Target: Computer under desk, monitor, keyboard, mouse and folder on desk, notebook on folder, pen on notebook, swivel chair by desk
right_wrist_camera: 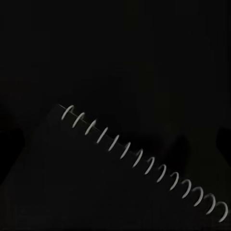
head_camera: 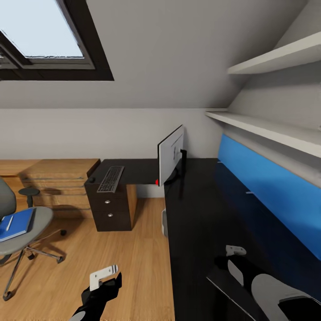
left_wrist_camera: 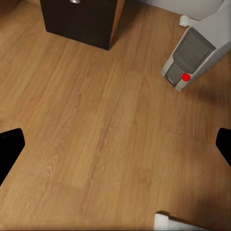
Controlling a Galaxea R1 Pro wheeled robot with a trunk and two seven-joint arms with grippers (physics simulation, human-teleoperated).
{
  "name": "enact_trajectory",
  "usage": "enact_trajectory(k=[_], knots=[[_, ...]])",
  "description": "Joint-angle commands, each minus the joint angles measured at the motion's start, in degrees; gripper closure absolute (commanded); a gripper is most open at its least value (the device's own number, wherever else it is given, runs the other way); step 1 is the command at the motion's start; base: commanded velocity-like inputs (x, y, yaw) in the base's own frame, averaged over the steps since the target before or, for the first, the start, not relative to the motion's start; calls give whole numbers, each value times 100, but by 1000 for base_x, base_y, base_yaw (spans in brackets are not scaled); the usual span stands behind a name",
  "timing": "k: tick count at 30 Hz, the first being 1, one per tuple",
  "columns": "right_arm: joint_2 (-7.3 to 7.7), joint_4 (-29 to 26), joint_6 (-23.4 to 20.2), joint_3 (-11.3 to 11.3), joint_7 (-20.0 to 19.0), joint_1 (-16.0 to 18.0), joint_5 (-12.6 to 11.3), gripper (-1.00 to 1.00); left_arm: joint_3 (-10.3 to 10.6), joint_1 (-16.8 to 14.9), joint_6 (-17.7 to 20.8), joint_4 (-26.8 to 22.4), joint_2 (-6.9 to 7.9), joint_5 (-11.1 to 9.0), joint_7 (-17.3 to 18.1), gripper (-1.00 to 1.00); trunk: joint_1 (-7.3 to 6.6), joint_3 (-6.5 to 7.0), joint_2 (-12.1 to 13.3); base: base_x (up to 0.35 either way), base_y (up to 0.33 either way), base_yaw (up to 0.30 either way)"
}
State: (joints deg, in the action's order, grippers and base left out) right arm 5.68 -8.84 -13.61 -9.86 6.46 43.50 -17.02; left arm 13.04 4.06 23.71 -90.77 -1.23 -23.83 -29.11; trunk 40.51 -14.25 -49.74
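The long black L-shaped desk (head_camera: 200, 214) was seen carrying the wide white-backed monitor (head_camera: 170, 156) and the slim black-keyed keyboard (head_camera: 110, 178). The bright blue flat folder (head_camera: 17, 224) was left on the grey upholstered swivel chair (head_camera: 38, 218). The left gripper (left_wrist_camera: 115, 144) was held wide open over the wood floor (left_wrist_camera: 96, 134), nothing gripped, near the silver-grey tower computer (left_wrist_camera: 190, 60). The right gripper (head_camera: 235, 250) was parked over the dark spiral-bound notebook (right_wrist_camera: 96, 183); its opening couldn't really be told.
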Motion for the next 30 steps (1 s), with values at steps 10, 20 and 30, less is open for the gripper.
enact_trajectory(k=[10, 20, 30], knots=[[4, -13, -36, -52, 31, 0, -56, -100, 5, -1, 11, -11, 0, -51, -42, -100, -1, -7, -5, -153, 0, 0], [4, -13, -34, -53, 31, 0, -56, -100, 5, -1, 11, -10, 0, -51, -42, -100, -1, -7, -5, -146, 0, 0], [4, -13, -30, -51, 31, 0, -56, -100, 12, -1, 11, -10, 0, -51, -42, -100, -1, -7, -5, -283, 0, 0]])
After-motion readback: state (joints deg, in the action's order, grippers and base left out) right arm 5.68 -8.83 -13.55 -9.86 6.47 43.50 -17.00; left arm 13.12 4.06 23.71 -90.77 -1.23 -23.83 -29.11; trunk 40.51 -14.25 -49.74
